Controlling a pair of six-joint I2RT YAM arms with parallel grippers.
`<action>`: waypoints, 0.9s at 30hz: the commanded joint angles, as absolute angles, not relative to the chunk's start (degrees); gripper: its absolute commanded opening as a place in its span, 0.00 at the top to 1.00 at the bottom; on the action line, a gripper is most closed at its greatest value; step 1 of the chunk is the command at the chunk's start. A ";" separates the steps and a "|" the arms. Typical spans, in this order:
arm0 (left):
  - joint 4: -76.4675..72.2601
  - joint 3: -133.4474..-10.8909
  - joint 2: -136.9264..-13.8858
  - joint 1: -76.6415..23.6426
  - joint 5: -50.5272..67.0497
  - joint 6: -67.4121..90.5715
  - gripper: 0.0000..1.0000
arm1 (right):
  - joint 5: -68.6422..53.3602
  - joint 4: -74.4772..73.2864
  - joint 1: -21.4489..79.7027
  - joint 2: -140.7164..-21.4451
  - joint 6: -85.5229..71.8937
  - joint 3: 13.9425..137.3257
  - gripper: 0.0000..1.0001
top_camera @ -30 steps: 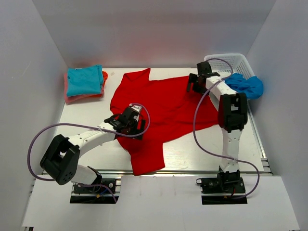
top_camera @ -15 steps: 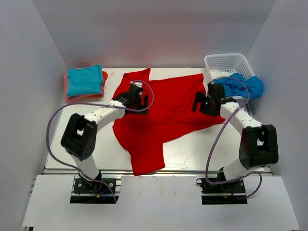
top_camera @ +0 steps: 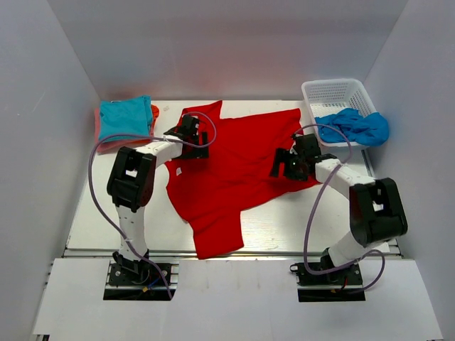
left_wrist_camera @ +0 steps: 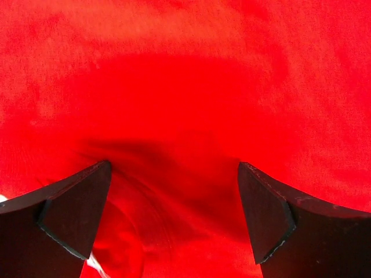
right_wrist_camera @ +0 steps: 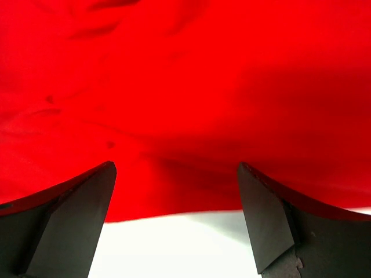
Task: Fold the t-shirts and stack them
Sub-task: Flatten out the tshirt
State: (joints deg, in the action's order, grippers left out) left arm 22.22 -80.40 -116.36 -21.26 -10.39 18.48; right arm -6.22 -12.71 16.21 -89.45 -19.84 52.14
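Observation:
A large bright red t-shirt (top_camera: 234, 167) lies spread out on the white table. My left gripper (top_camera: 190, 135) is open over its upper left part, near the collar; the left wrist view shows red cloth (left_wrist_camera: 185, 116) filling the frame between the spread fingers. My right gripper (top_camera: 290, 162) is open over the shirt's right edge; the right wrist view shows the red hem (right_wrist_camera: 191, 197) and bare white table between the fingers. A turquoise folded shirt (top_camera: 126, 118) lies on an orange-pink one (top_camera: 106, 144) at the back left.
A white mesh basket (top_camera: 338, 92) stands at the back right with a blue cloth (top_camera: 359, 126) hanging over its right rim. Grey walls close the left, right and back sides of the table (top_camera: 284, 224).
My left gripper has moved from the shirt's lower left toward the back, to the upper left near the collar. My right gripper has come forward from the back right to the shirt's right edge.

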 commanded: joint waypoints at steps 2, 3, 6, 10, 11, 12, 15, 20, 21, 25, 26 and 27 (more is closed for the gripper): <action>19.07 -82.71 -116.98 -19.52 -4.58 18.72 0.00 | -6.24 -10.90 16.96 -91.24 -20.13 52.83 0.10; 18.29 -82.71 -117.68 -19.51 -4.57 18.72 0.00 | -6.41 -10.38 17.14 -90.01 -20.30 51.52 0.10; 17.67 -82.71 -119.26 -18.98 -3.96 18.72 0.00 | -5.89 -9.32 17.84 -86.24 -20.66 49.13 0.10; 18.19 -83.32 -121.82 -17.93 -3.43 18.72 0.00 | -5.89 -7.21 19.07 -82.18 -20.30 47.55 0.10; 18.19 -83.32 -122.43 -17.41 -3.43 18.72 0.00 | -5.98 -7.12 19.77 -81.48 -20.30 47.29 0.10; 18.19 -83.32 -122.95 -17.40 -3.43 18.72 0.00 | -5.80 -7.12 19.78 -81.47 -20.48 47.11 0.10; 18.19 -83.85 -122.96 -16.79 -2.90 18.72 0.00 | -5.80 -7.29 20.48 -82.35 -20.39 46.85 0.10; 18.19 -84.46 -123.49 -16.26 -1.06 18.72 0.00 | -6.50 -5.36 21.44 -86.39 -21.00 46.93 0.10; 18.19 -84.46 -122.96 -16.26 -1.05 18.72 0.00 | -7.03 -5.19 21.53 -86.74 -21.01 47.02 0.10; 18.19 -84.46 -122.96 -16.26 -1.05 17.67 0.00 | -7.21 -4.48 22.32 -88.77 -20.83 47.81 0.10; 18.72 -84.46 -122.96 -16.26 -1.05 17.67 0.00 | -7.29 -4.48 22.93 -88.86 -20.83 48.16 0.10; 18.72 -84.98 -122.96 -16.26 -0.53 17.06 0.00 | -8.08 -4.66 23.11 -89.03 -20.48 48.16 0.10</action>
State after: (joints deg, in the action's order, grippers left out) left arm 15.90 -84.68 -120.92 -16.69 -3.16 17.76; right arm -6.61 -7.05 22.20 -88.90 -20.67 47.22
